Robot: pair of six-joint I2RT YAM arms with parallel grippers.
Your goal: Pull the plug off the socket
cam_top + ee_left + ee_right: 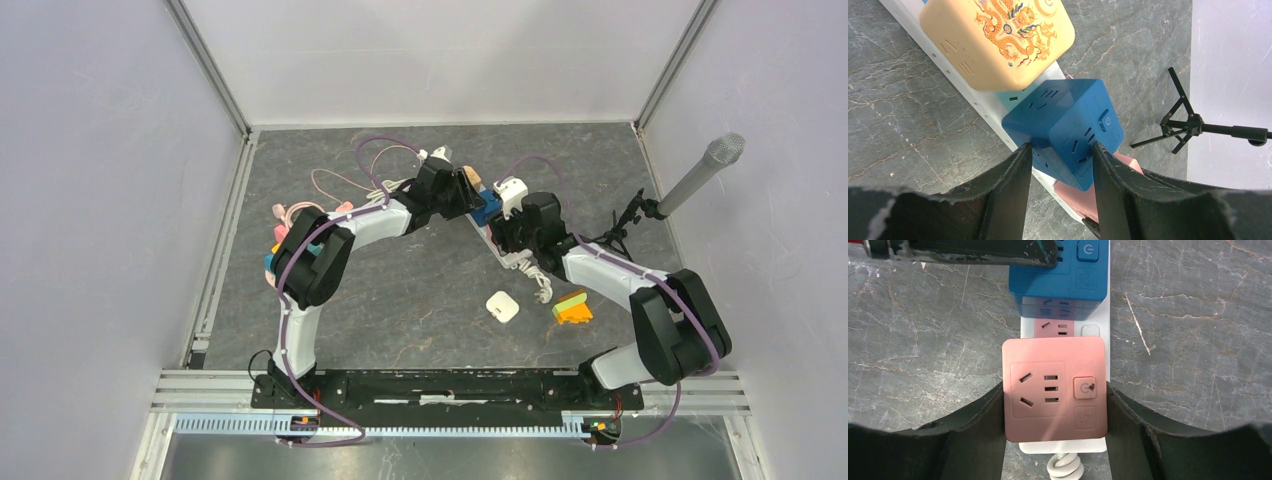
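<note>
Blue plug (1063, 125) sat on strip (975, 97) | left gripper (1060, 146) pinching it, half open | right gripper (1055, 387) snug around pink plug (1048, 360)

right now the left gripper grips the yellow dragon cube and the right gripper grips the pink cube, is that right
No. The left gripper grips the blue cube, not the yellow dragon cube beside it; the left wrist view shows this. The right gripper does grip the pink cube.
</note>
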